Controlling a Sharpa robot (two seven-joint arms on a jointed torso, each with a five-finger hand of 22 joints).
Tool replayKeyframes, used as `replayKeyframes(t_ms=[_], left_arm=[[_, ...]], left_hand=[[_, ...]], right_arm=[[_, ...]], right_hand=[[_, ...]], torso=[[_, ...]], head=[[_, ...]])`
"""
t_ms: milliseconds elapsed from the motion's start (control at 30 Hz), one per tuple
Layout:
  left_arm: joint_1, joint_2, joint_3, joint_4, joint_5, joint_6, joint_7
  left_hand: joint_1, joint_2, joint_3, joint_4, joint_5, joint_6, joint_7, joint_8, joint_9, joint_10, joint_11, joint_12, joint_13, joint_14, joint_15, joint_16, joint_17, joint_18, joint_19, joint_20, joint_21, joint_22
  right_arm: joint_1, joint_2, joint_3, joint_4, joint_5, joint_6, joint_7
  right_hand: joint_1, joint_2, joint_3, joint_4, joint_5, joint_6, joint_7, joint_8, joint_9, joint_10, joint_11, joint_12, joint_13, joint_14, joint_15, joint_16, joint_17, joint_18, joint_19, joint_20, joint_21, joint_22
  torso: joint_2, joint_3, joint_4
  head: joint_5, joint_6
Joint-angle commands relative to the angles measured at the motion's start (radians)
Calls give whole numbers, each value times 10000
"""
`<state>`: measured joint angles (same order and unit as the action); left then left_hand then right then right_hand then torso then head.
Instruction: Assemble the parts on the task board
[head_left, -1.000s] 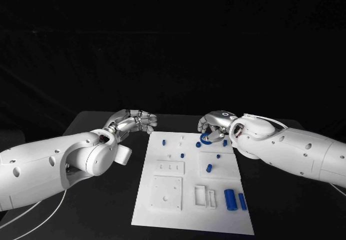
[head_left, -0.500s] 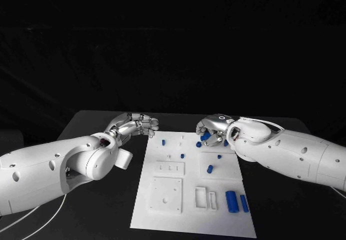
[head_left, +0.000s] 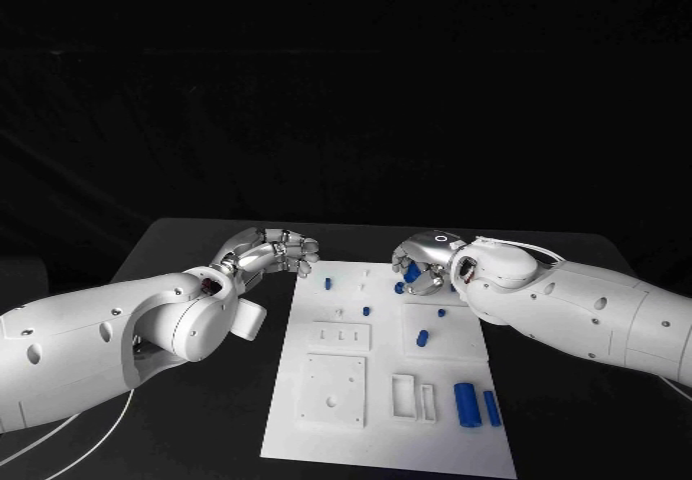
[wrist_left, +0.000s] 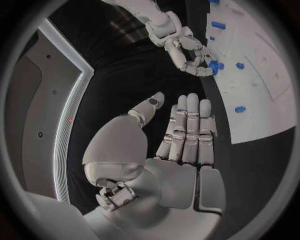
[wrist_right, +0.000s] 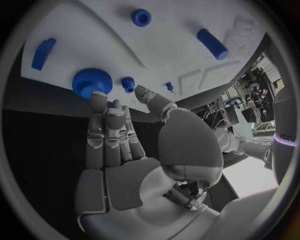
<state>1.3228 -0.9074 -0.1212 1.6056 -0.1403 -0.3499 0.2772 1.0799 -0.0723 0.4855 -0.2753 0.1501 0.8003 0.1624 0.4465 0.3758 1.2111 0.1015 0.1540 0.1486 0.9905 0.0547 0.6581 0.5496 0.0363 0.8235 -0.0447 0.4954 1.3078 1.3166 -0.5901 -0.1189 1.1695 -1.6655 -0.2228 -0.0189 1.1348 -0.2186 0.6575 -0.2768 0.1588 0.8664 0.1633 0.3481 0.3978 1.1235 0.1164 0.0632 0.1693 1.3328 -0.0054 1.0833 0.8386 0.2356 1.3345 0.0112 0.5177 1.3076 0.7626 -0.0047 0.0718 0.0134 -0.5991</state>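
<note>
The white task board (head_left: 346, 400) lies in the middle of the black table. My right hand (head_left: 427, 262) hovers over its far right corner and reaches for a blue knurled round part (head_left: 413, 270). The right wrist view shows that part (wrist_right: 92, 81) close against the fingers of the right hand (wrist_right: 125, 145), at the board's edge (wrist_right: 181, 45). My left hand (head_left: 274, 250) floats just off the board's far left corner and holds nothing; its fingers (wrist_left: 187, 130) lie straight, with the thumb apart. Across from it, the right hand (wrist_left: 184, 47) shows by the blue part (wrist_left: 214, 65).
Small blue pegs (head_left: 401, 288) (head_left: 421, 338) (head_left: 365, 311) stand in the board's far half. Two blue cylinders (head_left: 464, 400) lie near its right front corner. Raised white blocks with slots (head_left: 333, 390) sit on the near half. Black table runs along both sides of the board.
My right hand has moved down a little, toward the blue round part. The left hand has shifted slightly.
</note>
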Motion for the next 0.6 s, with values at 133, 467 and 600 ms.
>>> replayKeyframes(t_ms=[133, 467, 600], left_arm=[[17, 21, 8, 46, -53, 199, 20], [26, 17, 8, 39, -53, 231, -3], [27, 11, 8, 24, -53, 226, -10]], left_hand=[[-82, 3, 11, -31, 11, 25, 39, -35, 17, 21, 14, -66, 15, -68, 5, 6, -10, 124, -86, -4, 65, 215], [-101, -4, 8, -26, 5, 17, 43, -47, 26, 19, 16, -76, 25, -71, 6, 7, -13, 125, -90, -3, 70, 213], [-106, -5, 9, -25, 4, 14, 44, -51, 29, 17, 17, -81, 29, -72, 6, 8, -15, 125, -92, -3, 71, 213]], right_arm=[[-50, 66, -7, -81, -291, 219, -85], [-157, 134, -16, -181, -313, 333, -57], [-176, 142, -18, -179, -342, 376, -55]], right_hand=[[97, -11, 107, 26, -51, 32, -4, -33, -13, -15, -11, 48, -18, -45, 66, 60, -35, 262, 61, 17, 33, 181], [104, 34, 221, 57, -116, 187, -21, 16, -10, 188, -70, 101, -13, -82, 10, 149, -118, 262, 57, 28, 38, 184], [107, 84, 294, 73, -180, 330, -45, 72, 6, 381, -128, 162, 19, -99, -45, 189, -171, 262, 57, 33, 45, 187]], torso=[[103, -1, 50], [197, 5, 65], [224, 8, 68]], head=[[-17, 25], [-63, 14], [-68, 14]])
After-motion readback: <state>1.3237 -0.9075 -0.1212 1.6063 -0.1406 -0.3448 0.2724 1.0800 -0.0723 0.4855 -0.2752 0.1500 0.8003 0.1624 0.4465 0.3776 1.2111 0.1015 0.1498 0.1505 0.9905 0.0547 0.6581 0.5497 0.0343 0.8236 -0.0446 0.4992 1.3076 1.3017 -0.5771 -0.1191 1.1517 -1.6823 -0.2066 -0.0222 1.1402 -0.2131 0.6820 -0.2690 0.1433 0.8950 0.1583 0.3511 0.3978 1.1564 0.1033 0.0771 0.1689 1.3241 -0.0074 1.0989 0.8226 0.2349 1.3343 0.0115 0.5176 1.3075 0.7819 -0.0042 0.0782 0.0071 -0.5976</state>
